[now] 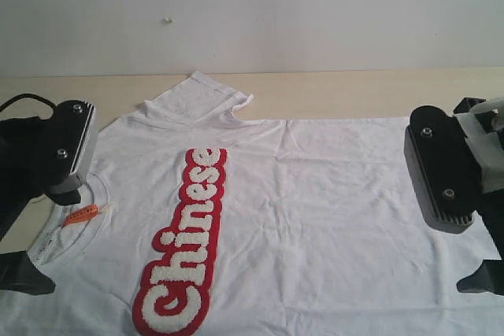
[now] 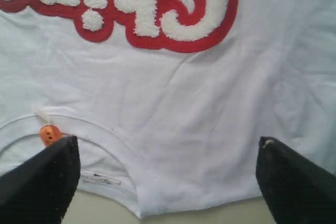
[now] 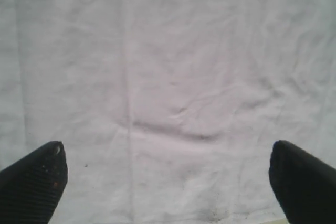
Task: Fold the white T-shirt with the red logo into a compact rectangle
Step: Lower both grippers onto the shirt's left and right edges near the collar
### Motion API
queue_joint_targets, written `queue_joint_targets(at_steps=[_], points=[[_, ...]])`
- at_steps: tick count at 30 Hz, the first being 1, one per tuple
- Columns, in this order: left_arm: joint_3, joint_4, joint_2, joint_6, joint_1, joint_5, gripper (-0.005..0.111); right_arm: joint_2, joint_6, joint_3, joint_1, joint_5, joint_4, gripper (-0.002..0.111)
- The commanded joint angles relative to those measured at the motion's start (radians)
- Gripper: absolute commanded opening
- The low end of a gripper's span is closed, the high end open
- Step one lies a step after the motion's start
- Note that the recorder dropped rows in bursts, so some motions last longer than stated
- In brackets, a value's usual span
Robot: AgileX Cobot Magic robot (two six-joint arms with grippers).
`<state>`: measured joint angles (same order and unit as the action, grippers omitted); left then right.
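1. At the bottom edge of the exterior frame, left of centre, the red logo is running up the cloth as one long strip. Its big "C" is lying nearest and its last "e" farthest. The fuzzy white letters are sitting inside a thick red outline.
2. The white T-shirt bearing it is lying spread flat, chest up, on the counter. It is filling the lower two thirds of the frame, lightly creased, and its neck is pointing toward the left edge.
3. At the lower left, the left claw is hanging over the neck end of the shirt. Its jaws are standing wide apart and gripping nothing.
4. At the lower right, the right claw is hanging over plain white cloth at the hem end. Its jaws are spread just as wide and are empty. Its tips are not touching the cloth.
5. At mid-left, the ribbed collar is curving partly out of sight behind the left arm's black housing. The orange tag is lying just inside it, close beside one jaw of the left claw.
6. Farther back, a short sleeve is poking toward the upper centre-left, lying flat on the counter.
7. Behind the shirt, a bare tan strip of counter is running across the frame, and a white wall is rising above it.
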<state>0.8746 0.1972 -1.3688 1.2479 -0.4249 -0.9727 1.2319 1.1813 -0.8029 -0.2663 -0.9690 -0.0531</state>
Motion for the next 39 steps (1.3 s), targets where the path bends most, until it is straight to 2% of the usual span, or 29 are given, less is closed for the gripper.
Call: queue_joint_targets(at_steps=[1,5,10,13,18,29,39], points=[[0.001,-0.091,-0.03,0.071,-0.004,0.043,0.086,0.042,0.013,-0.01,0.002,0.033,0.086,0.101],[0.015,-0.145,-0.11,0.097,0.007,0.097,0.086,0.113,0.03,-0.012,0.032,0.116,0.109,0.099],[0.19,-0.108,-0.248,0.115,0.119,0.055,0.086,0.184,0.088,-0.032,0.17,0.134,0.107,0.099],[0.235,-0.1,-0.313,0.157,0.16,0.04,0.086,0.255,0.119,-0.079,0.238,0.134,0.094,0.099],[0.235,-0.083,-0.381,0.234,0.164,0.116,0.086,0.36,0.241,-0.133,0.305,0.154,-0.043,0.099],[0.255,-0.08,-0.493,0.269,0.166,0.158,0.086,0.5,0.26,-0.142,0.319,0.204,0.008,0.099],[0.284,-0.064,-0.569,0.288,0.179,0.182,0.086,0.543,0.256,-0.142,0.385,0.224,0.009,0.099]])
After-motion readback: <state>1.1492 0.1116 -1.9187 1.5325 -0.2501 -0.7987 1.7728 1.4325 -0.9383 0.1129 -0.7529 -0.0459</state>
